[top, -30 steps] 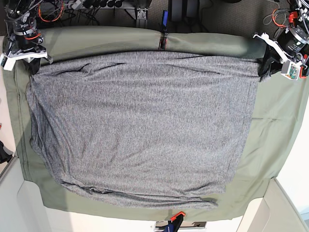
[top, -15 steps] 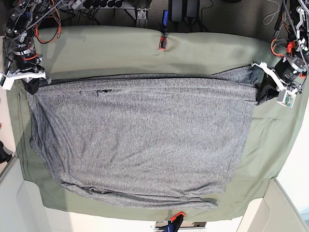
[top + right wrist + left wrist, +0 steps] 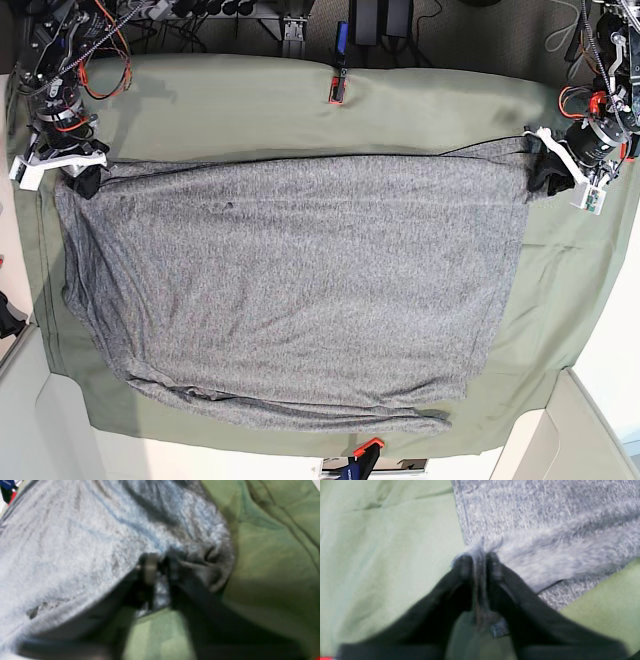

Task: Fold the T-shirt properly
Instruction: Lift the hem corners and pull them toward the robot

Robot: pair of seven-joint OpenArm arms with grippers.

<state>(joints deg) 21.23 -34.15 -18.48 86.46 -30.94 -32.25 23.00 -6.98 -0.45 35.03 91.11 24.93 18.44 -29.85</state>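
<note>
**K:** While you're on the feeds, where's the T-shirt sitting?

**M:** Spread flat on the olive table cloth, filling most of the middle of the base view. Far edge runs nearly straight between the two arms. Near hem is rumpled, with a few ridges close to the cloth's front edge. Bare cloth shows along the far side and the base view's right.

**K:** Left gripper?

**M:** At the shirt's far corner on the base view's right. Wrist view shows a bunched bit of grey knit between the black fingers, tips close together with fabric in the narrow gap. Pinched on the shirt corner, as far as the blurred frame shows. A small flap of fabric pokes out below the fingers.

**K:** Right gripper?

**M:** Far corner on the base view's left. Same picture: the fingers are close together with grey knit wedged between them, fabric draped and puckered over the tips. Looks clamped on the shirt. Image is soft, so I can't tell how firmly.

**K:** Anything else on the table?

**M:** Red clip at the cloth's far edge, mid-span; an orange-tipped one at the near edge. Both clear of the shirt.
</note>
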